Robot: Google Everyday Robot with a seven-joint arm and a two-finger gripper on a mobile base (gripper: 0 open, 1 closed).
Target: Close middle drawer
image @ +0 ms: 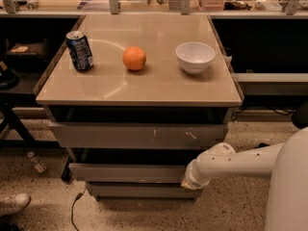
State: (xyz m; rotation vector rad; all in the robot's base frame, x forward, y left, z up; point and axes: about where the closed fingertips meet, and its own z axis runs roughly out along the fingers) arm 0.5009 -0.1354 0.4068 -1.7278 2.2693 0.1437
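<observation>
The middle drawer (130,173) is a plain grey front that sticks out a little from the cabinet, with a dark gap above it. It sits below the taller scratched drawer front (139,136) and above the lowest drawer front (139,190). My white arm reaches in from the lower right. Its end, with the gripper (188,181), is at the right end of the middle drawer's front. The wrist hides the gripper.
On the tan cabinet top (144,88) stand a blue soda can (79,50), an orange (134,58) and a white bowl (195,57). A plastic bottle (36,162) and a shoe (13,204) lie on the floor at the left. Dark shelving flanks both sides.
</observation>
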